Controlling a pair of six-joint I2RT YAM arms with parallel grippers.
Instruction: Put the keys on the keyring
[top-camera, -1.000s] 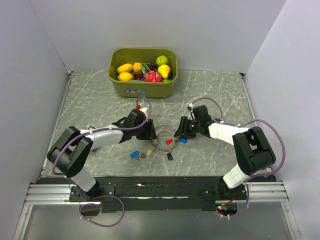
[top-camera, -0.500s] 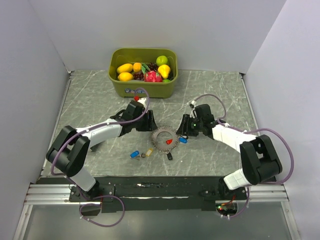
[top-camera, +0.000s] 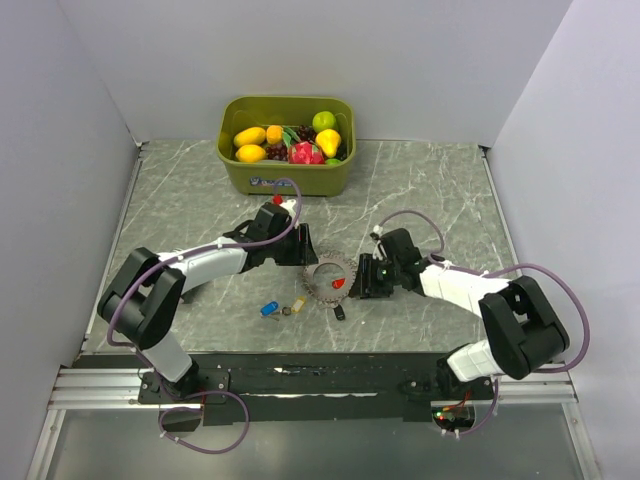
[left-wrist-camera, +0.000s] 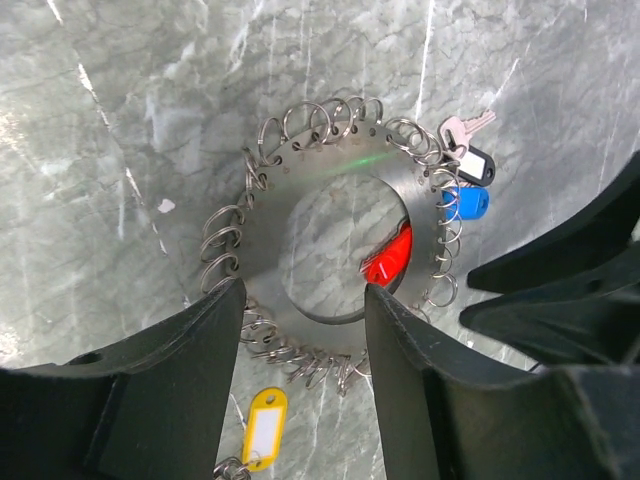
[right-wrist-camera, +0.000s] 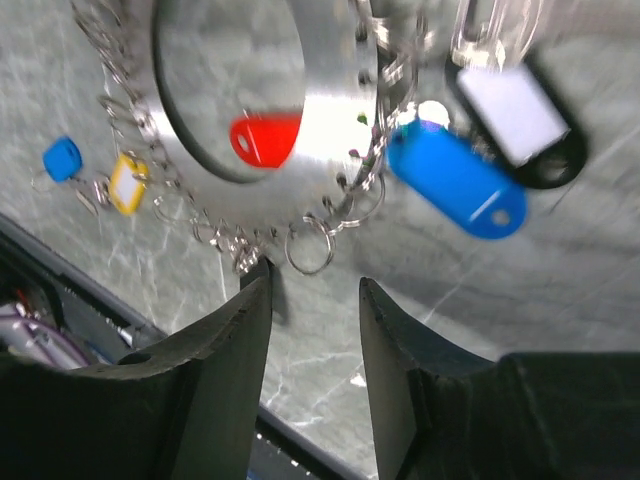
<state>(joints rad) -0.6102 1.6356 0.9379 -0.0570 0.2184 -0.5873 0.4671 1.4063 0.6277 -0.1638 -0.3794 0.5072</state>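
Table (top-camera: 200, 200) first: fruit bin (top-camera: 286, 182) sits at 12 o'clock, out of play. Both arms reach in low toward table centre.

Left arm (top-camera: 205, 268) comes in from 8 o'clock, elbow out, wrist tipped down. Left claw (top-camera: 303, 258) sits at 10 o'clock of the keyring (left-wrist-camera: 330, 158). On its wrist cam the fingers (left-wrist-camera: 180, 380) are spread wide, pinching nothing, w/ the ring's near rim showing in the gap. Touching or hovering, can't tell.

Right arm (top-camera: 460, 285) comes in from 4 o'clock, forearm nearly flat. Right claw (top-camera: 356, 279) is at the ring's 3 o'clock, also spread & empty, w/ one small loop (right-wrist-camera: 310, 245) of the chain just ahead of its tips.

Keyring lies flat at centre. Red key (top-camera: 340, 284) shows in its hole toward 4 o'clock; attached or not, can't tell. Blue key (top-camera: 268, 309) & yellow key (top-camera: 298, 303) lie loose at the ring's 7–8 o'clock, apart from both claws.

My read: setup step, nothing gripped yet. Next I need one claw to steady the rim & the other to fetch a loose key, prob. the left since it's nearer. Tiny parts, floppy loops, so I close slowly.
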